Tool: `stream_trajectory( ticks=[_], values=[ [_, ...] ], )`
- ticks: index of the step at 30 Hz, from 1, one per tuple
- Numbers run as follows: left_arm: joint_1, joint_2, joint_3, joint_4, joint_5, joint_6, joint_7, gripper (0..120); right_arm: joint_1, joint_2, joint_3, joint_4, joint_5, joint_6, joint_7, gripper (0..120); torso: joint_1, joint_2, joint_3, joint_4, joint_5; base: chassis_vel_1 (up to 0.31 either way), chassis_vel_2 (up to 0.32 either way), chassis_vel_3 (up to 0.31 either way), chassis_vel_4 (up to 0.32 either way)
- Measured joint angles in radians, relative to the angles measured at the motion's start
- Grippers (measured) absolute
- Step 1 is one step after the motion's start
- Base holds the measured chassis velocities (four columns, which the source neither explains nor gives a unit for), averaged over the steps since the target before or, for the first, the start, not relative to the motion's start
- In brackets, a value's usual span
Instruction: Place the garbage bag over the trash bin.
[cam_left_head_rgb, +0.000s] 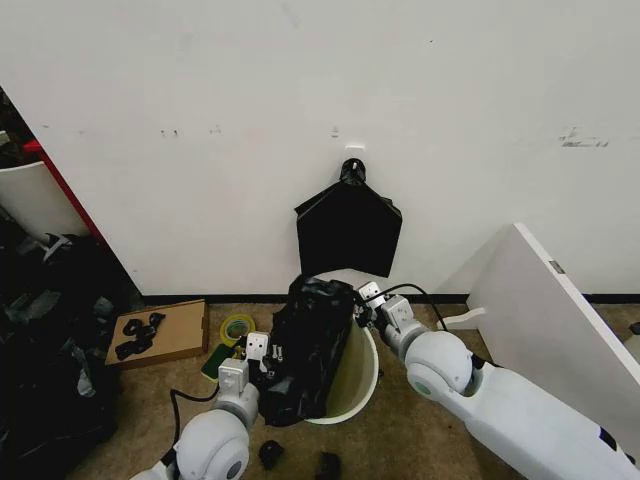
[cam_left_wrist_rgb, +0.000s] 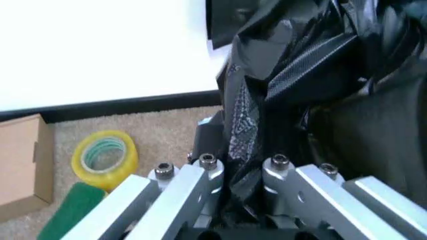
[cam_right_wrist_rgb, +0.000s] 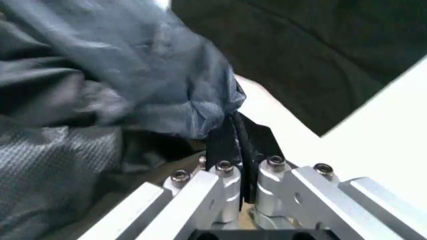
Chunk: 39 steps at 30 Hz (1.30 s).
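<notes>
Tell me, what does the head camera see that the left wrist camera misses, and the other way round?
Only the head view takes in the white trash bin, the bundle of black bags hung on the wall, and the right gripper pinching the garbage bag. Only the left wrist view shows, close up, the bag's plastic clamped in the left gripper. Both show the bag, the yellow tape roll, the cardboard box and the wall's black baseboard.

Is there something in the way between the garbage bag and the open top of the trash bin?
Nothing visible. The garbage bag already drapes over the left part of the trash bin, with the left gripper and right gripper each shut on its plastic. The bin's right rim is uncovered.
</notes>
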Motion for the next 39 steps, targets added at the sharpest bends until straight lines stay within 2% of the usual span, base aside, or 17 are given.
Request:
stream_trajectory(
  ticks=[10,14,21,24,26,29,33,35,37,39],
  values=[
    [0.015,0.010,-0.002,-0.011,0.035,-0.015,0.026,4,-0.015,-0.026,0.004,-0.032,0.001,-0.055,0.020,0,0.000,0.000,0.000,0.0000,-0.0001,0.000,0.000,0.000,0.000],
    [0.018,0.009,-0.004,-0.011,0.040,-0.031,0.038,4,-0.061,-0.043,0.015,-0.036,0.007,-0.080,0.002,0,0.000,0.000,0.000,-0.0001,-0.0001,0.000,0.000,0.000,0.000],
    [0.008,-0.011,-0.017,0.006,0.016,-0.036,0.024,4,-0.106,-0.045,0.064,0.011,0.080,-0.044,0.049,0,0.000,0.000,0.000,0.0002,0.0001,0.000,0.000,0.000,0.000],
    [-0.003,-0.026,-0.025,0.018,-0.015,-0.035,0.004,4,-0.118,-0.051,0.103,0.054,0.139,-0.030,0.090,11,0.000,0.000,0.000,0.0003,-0.0003,0.000,0.000,0.000,0.000],
    [-0.007,-0.031,-0.028,0.023,-0.023,-0.035,-0.006,4,-0.122,-0.053,0.114,0.062,0.149,-0.025,0.098,13,0.000,0.000,0.000,0.0001,-0.0001,0.000,0.000,0.000,0.000],
    [-0.021,-0.052,-0.036,0.040,-0.038,-0.035,-0.048,4,-0.134,-0.054,0.156,0.100,0.180,-0.017,0.151,26,0.000,0.000,0.000,0.0000,-0.0001,0.000,0.000,0.000,0.000],
    [-0.018,-0.083,-0.043,0.055,-0.024,-0.075,-0.098,4,-0.136,-0.061,0.184,0.233,0.314,-0.061,0.263,43,0.000,0.000,0.000,-0.0001,-0.0001,0.000,0.000,0.000,0.000],
    [-0.017,-0.084,-0.043,0.055,-0.023,-0.078,-0.098,4,-0.135,-0.062,0.183,0.242,0.324,-0.064,0.270,45,0.000,0.000,0.000,0.0000,0.0000,0.000,0.000,0.000,0.000],
    [-0.015,-0.097,-0.029,0.074,0.032,-0.136,-0.086,4,-0.119,-0.052,0.154,0.352,0.459,-0.097,0.382,56,0.000,0.000,0.000,0.0001,-0.0003,0.000,0.000,0.000,0.000],
    [-0.021,-0.120,0.003,0.100,0.107,-0.175,-0.076,4,-0.094,-0.008,0.112,0.426,0.585,-0.126,0.471,65,0.000,0.000,0.000,0.0003,-0.0003,0.000,0.000,0.000,0.000]
  ],
)
